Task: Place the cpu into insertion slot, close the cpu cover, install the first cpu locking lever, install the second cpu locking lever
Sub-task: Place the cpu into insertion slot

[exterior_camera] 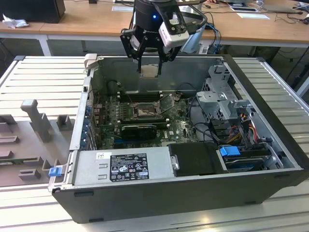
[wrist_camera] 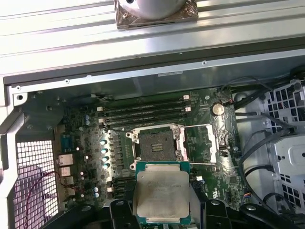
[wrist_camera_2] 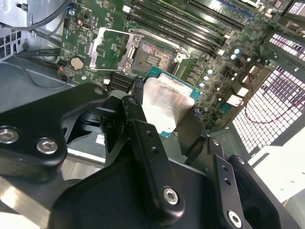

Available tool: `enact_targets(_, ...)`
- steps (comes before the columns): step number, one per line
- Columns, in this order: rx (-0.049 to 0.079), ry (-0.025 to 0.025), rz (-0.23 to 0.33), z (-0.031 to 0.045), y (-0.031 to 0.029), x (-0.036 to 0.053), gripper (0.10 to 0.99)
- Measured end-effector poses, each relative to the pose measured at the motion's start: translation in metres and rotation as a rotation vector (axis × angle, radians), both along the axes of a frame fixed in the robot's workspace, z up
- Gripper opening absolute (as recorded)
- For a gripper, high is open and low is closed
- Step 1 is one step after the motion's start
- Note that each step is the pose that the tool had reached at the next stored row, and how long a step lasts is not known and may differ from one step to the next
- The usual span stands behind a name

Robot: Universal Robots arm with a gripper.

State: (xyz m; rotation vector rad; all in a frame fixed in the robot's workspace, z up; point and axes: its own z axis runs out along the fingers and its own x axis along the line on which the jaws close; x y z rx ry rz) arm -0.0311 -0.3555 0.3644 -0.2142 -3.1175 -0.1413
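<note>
At the exterior view's left, a grey moulded tray lies on the slatted metal bench, with a small blue clip at its near corner. Just right of it we see an open black computer case with a power supply along its near edge and a green motherboard on its floor.

Near the middle of that board is the insertion slot, bare and dark at its centre. Long black memory slots run just beyond it on the far side. The cpu cover is swung open and sits right beside the slot, on the exterior view's right.

Above the case's far wall the black hand hangs well clear of the board. Its fingers are set wide and grip the cpu by two opposite edges. In both wrist views the cpu shows its pale face between the fingers, held in the air, apart from the open slot and the cover.

At the exterior view's right, a metal drive cage fills that end of the case.
</note>
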Motion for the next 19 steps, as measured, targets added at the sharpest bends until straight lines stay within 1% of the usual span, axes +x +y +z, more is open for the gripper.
enact_targets(19, 0.0, 0.0, -0.05, 0.0, 0.0, 0.0, 0.529)
